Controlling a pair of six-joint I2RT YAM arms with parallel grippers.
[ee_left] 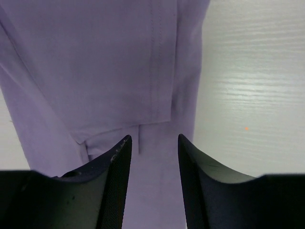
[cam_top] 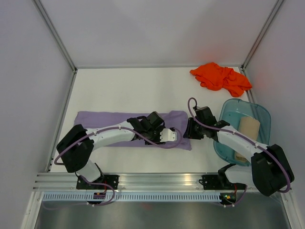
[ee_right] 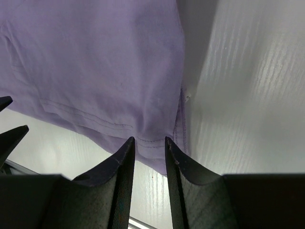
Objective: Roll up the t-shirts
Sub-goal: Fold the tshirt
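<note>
The pale lavender t-shirt (cam_top: 109,121) lies folded into a long flat strip across the near middle of the table. My left gripper (cam_top: 175,138) is open and low over its right end; lavender cloth (ee_left: 157,71) shows between and beyond the fingertips (ee_left: 153,139). My right gripper (cam_top: 187,135) is at the strip's near right corner, its jaws narrowly apart, with the stitched hem (ee_right: 143,138) just past the tips (ee_right: 150,140). The bright orange t-shirt (cam_top: 220,77) lies crumpled at the back right. The beige-tan t-shirt (cam_top: 249,127) lies rolled up in the tub.
A translucent teal plastic tub (cam_top: 228,112) stands at the right, beside my right arm. Metal frame rails run along the near edge (cam_top: 157,180) and white walls enclose the table. Bare white tabletop (ee_left: 257,95) lies right of the shirt's end.
</note>
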